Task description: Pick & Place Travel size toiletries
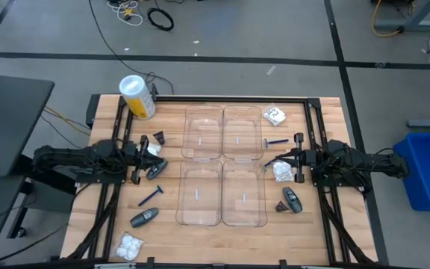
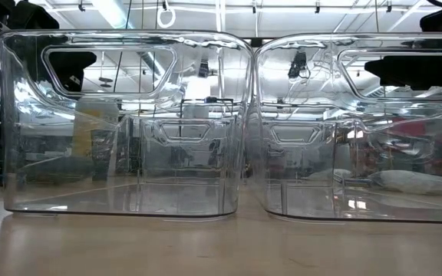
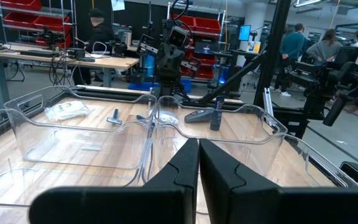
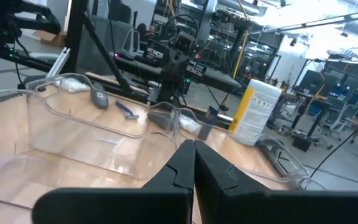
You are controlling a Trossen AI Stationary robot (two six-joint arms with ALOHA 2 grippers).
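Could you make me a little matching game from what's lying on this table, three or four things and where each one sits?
Things:
1. yellow-and-white cylinder
2. white packet
3. blue razor
4. clear trays

Places:
A. middle of the table
B. near corner on the left arm's side
C. far corner on the left arm's side
D. beside the trays, on the right arm's side

Pairs: 1-C, 2-B, 3-D, 4-A

You are not getting any readable text here: the yellow-and-white cylinder (image 4: 256,112) is showing label print (too blurred), and nothing else is bearing legible marks.
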